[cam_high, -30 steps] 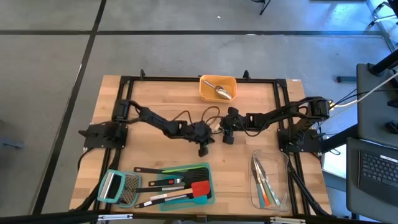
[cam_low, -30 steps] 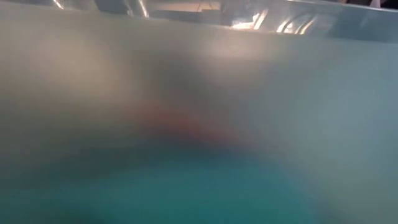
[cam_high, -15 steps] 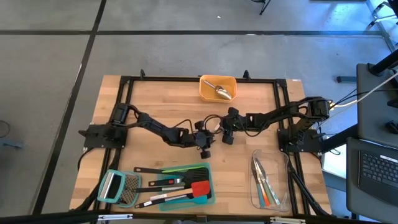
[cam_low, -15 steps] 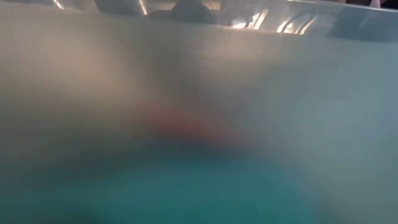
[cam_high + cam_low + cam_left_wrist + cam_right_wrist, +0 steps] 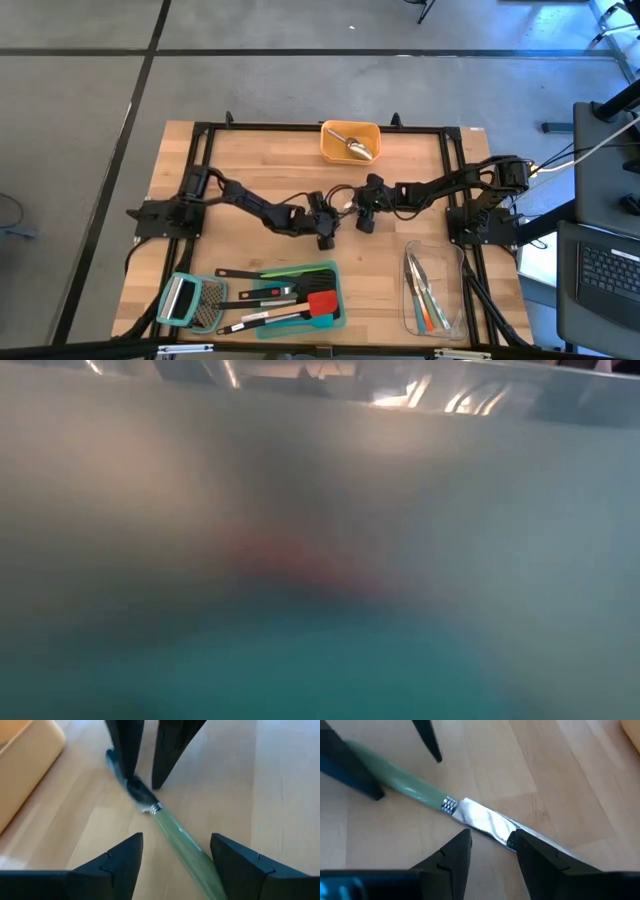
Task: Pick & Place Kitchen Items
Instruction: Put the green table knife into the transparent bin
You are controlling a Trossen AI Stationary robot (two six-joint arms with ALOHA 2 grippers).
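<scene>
A knife with a pale green handle and a silver blade lies low over the wooden table's middle, between my two grippers. My right gripper is part open at the blade. My left gripper stands open with the green handle running between its fingers. I cannot tell whether either finger touches the handle. The low view is blocked by a blurred teal thing close to the lens. My right gripper has the knife's blade between its two parted fingers, a short way from the ribbed collar where the handle begins. The fingers slant down from the table's right side and lie across the blade. The knife lies about level. Whether it rests on the table I cannot tell.
An orange container with a silver scoop stands at the far edge. A teal tray with black and red turners and a grater lie at the near left. A clear container with slim utensils sits near right.
My left hand has turned about its wrist and drawn slightly toward the table's far edge, staying at the knife's handle end. My right gripper and the knife have kept their place.
</scene>
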